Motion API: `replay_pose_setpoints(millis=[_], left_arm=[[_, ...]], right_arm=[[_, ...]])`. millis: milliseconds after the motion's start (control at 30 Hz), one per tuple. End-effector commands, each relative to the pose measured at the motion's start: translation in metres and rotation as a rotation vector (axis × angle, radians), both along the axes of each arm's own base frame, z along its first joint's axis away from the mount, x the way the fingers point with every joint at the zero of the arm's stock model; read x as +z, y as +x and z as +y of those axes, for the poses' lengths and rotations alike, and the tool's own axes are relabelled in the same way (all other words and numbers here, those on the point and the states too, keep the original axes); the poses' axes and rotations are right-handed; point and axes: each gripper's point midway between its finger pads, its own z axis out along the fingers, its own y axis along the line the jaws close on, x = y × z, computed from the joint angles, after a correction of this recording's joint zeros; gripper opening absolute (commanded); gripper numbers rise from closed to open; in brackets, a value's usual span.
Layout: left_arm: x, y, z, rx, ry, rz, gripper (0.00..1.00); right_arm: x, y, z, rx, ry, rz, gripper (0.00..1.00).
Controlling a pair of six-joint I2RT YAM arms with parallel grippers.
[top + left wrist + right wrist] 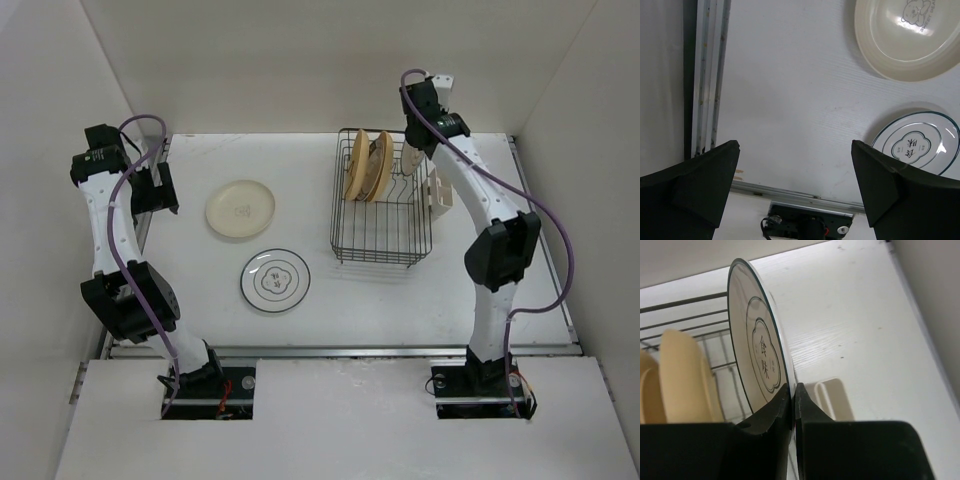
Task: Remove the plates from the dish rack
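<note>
The dark wire dish rack stands at the back right. Two orange-yellow plates stand upright in its left end; they also show in the right wrist view. My right gripper is over the rack's right end. In its wrist view it is shut on the rim of an upright white plate with a dark rim and centre motif. A cream plate and a white plate with thin dark rings lie flat on the table. My left gripper is open and empty by the table's left edge.
A cream plastic holder is clipped to the rack's right side and shows below the held plate. A metal rail runs along the table's left edge. White walls enclose the table at the back and sides.
</note>
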Motion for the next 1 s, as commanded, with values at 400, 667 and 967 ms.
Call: replay_pose_setpoints(millis=[400,667,967], left_arm=[[0.025,-0.021,-0.012,-0.028,0.011,-0.068,0.94],[0.020,-0.030,-0.015,-0.028,0.010,-0.066,0.94],[0.015,-0.045,-0.016,-0.035,0.029,-0.043,0.94]], right_arm=[[0.162,-0.130,0.085,0.242,-0.007,-0.365,0.00],[0.055,-0.202,0.271,1.191,0.294,-0.028,0.00],[-0.050,-0.250,0.358,1.601,0.587,0.362,0.00]])
